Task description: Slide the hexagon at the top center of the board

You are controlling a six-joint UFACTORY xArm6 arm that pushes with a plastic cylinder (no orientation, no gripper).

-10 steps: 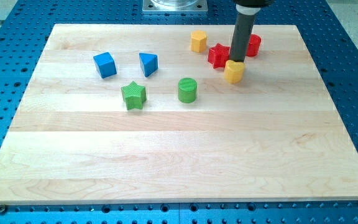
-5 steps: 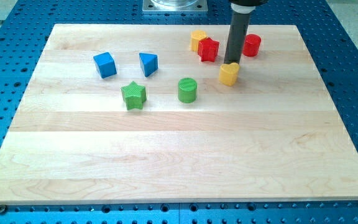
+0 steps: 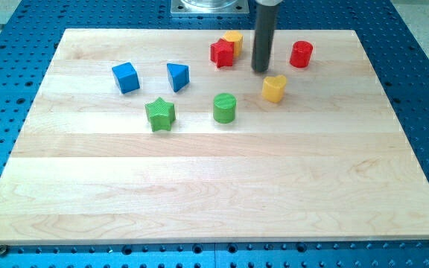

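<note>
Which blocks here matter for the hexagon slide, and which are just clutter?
In play: yellow hexagon at the view's top centre; my tip, just to its right; red star, touching the hexagon.

Lying about: red cylinder, yellow block, green cylinder, green star, blue triangle, blue cube.

My tip (image 3: 260, 70) stands upright, touching nothing.

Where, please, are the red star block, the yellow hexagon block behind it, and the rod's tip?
Red star block (image 3: 222, 53): camera view, on its top face.
Yellow hexagon block (image 3: 234, 39): camera view, on its visible top face.
My tip (image 3: 260, 70): camera view, on the rod's very end, right of the star.
</note>
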